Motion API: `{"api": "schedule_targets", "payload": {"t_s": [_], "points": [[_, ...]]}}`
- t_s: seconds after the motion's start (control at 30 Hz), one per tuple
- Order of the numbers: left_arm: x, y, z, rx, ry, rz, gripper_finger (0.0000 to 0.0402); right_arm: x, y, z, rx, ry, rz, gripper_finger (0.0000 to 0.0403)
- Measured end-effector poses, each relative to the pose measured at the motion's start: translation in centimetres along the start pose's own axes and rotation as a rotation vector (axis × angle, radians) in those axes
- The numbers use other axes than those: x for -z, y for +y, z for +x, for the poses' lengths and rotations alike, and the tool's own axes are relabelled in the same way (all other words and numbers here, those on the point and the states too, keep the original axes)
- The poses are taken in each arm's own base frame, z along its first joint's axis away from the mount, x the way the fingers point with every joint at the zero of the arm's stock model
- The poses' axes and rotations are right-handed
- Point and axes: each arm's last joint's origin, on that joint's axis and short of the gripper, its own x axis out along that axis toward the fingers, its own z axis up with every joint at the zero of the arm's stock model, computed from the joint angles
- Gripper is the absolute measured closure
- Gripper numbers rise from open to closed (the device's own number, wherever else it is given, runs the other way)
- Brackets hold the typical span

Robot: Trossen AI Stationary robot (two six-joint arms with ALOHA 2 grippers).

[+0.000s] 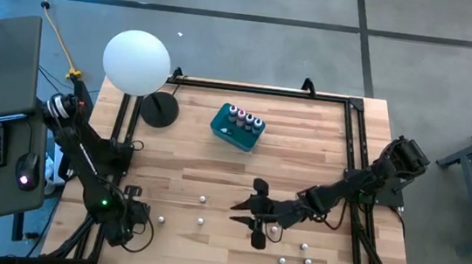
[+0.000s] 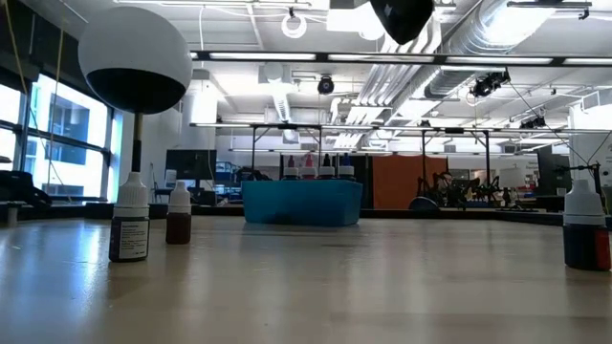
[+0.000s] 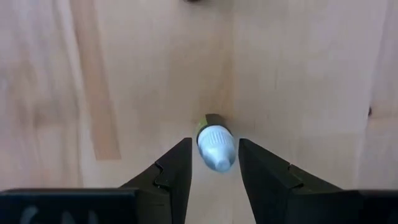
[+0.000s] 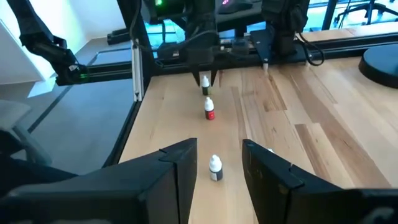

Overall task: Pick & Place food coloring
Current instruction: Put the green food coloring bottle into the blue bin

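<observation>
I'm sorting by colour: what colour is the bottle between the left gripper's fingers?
The bottle has a white cap and olive-green body, clearest in the left wrist view.

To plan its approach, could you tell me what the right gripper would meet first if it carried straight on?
Probably the dark-bodied bottle, upright between the open jaws of the right gripper; depth is unclear.

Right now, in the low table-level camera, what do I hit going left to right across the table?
Dark-bodied bottle → brown bottle → teal tub holding more bottles → dark bottle at the far right edge.
</observation>
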Motion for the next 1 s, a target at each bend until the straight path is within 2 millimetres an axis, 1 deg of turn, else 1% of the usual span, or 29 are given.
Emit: {"api": "schedule_targets", "payload": {"t_s": [0.23,0.53,0.63,0.83,0.93,1.0], "points": [[-0.1,-0.2,0.8,-0.023,0.007,0.026,0.0273,-0.1,0.0,0.0,-0.003,-0.006,0.002,0.0284],[-0.2,-0.2,0.8,-0.05,-0.042,0.025,0.0274,-0.1,0.0,0.0,-0.003,-0.006,0.002,0.0284],[-0.3,-0.2,0.8,-0.051,-0.044,0.026,0.0289,-0.1,0.0,0.0,-0.004,-0.006,0.002,0.0284],[-0.2,-0.2,0.8,-0.047,-0.041,0.022,0.0345,-0.1,0.0,0.0,-0.004,-0.007,0.002,0.0284],[-0.5,-0.1,0.7,-0.053,-0.042,0.022,0.0348,-0.1,0.0,0.0,-0.004,-0.008,0.002,0.0284],[-1.1,0.2,0.3,-0.072,-0.025,0.034,0.0339,-0.1,0.0,0.0,-0.004,-0.008,0.002,0.0284]]}}
